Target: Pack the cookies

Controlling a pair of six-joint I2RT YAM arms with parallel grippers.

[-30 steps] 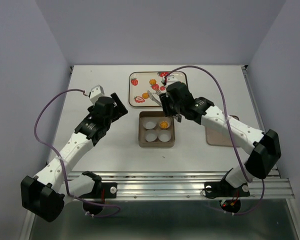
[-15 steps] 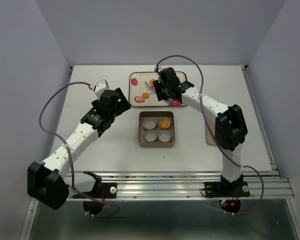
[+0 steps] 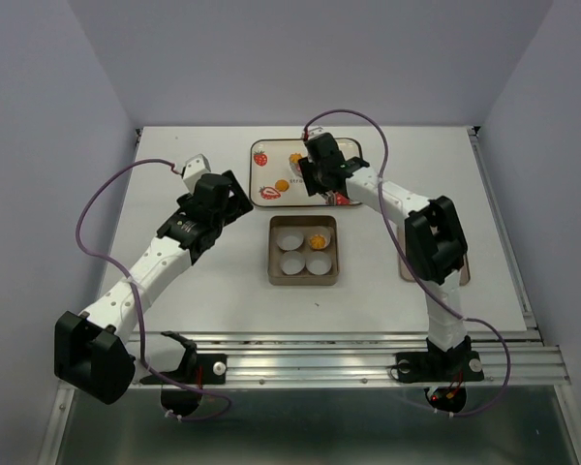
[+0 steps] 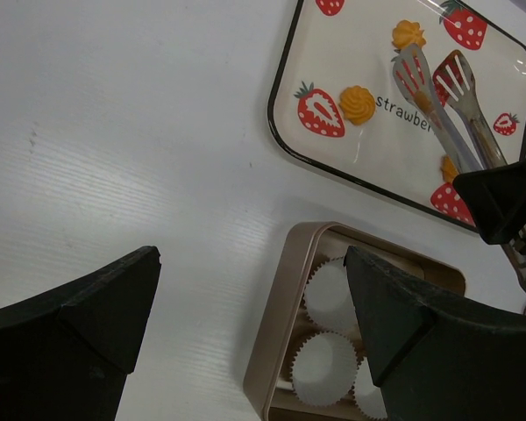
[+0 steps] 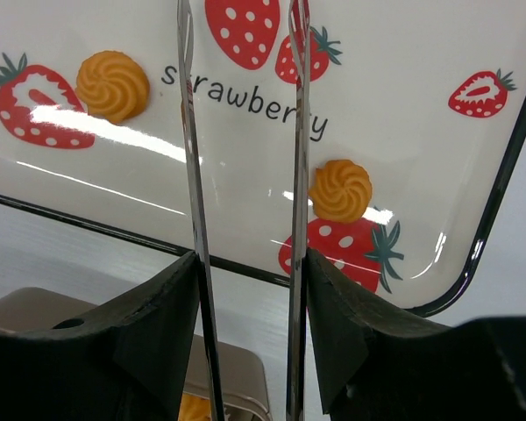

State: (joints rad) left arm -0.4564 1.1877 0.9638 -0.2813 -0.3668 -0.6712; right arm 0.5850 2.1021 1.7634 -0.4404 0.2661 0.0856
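Three orange cookies lie on the strawberry tray (image 3: 266, 165): one at the back (image 4: 408, 33), one at the left (image 4: 357, 103) (image 5: 112, 85) and one at the right (image 5: 340, 189). Another cookie (image 3: 317, 240) sits in the back-right paper cup of the tan box (image 3: 274, 254). The other three cups (image 4: 330, 294) hold nothing. My right gripper (image 3: 320, 176) (image 5: 250, 263) is shut on metal tongs (image 4: 438, 96) over the tray. The tong tips are apart and hold nothing. My left gripper (image 3: 218, 197) (image 4: 250, 263) is open and empty above the table, left of the box.
A flat pinkish board (image 3: 409, 263) lies right of the box, partly under the right arm. The tray sits at the back centre. Purple cables loop over both arms. Grey walls close in the left, right and back sides.
My right arm has swung the tongs back from beside the box to over the tray. The left arm has shifted slightly forward. The cookie in the box has not moved.
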